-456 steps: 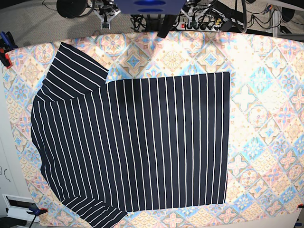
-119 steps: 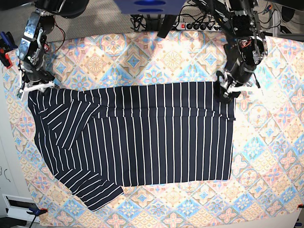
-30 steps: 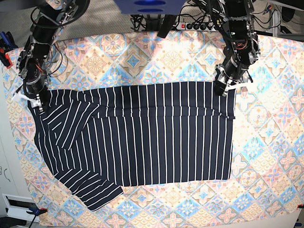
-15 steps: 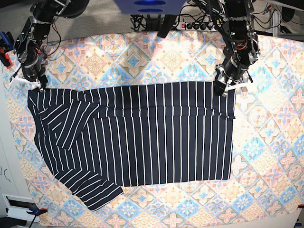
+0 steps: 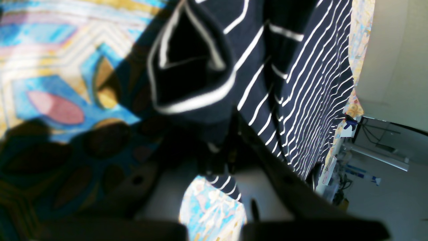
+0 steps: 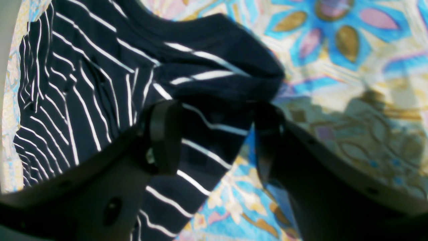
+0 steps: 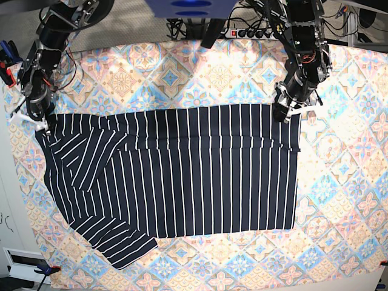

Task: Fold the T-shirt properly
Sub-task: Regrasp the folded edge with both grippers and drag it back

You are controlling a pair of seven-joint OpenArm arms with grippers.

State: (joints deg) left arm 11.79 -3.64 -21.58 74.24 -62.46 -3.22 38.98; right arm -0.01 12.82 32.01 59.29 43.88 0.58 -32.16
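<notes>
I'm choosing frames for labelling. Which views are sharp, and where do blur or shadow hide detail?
Base view: sharp, evenly lit T-shirt and tablecloth. Left wrist view: left gripper blurred, dark shadow across the cloth. Right wrist view: right gripper fingers out of focus, nearby stripes soft.

— Left gripper (image 7: 284, 114)?
— Reached out from above, wrist bent down, jaws clamped tight.
— Right gripper (image 7: 37, 121)?
— Angled downward at the far side, fingers (image 6: 164, 140) spread wide apart.

A floral-tile tablecloth (image 7: 339, 182) covers the table; a power strip (image 7: 251, 33) lies beyond on grey floor (image 7: 24, 24).
</notes>
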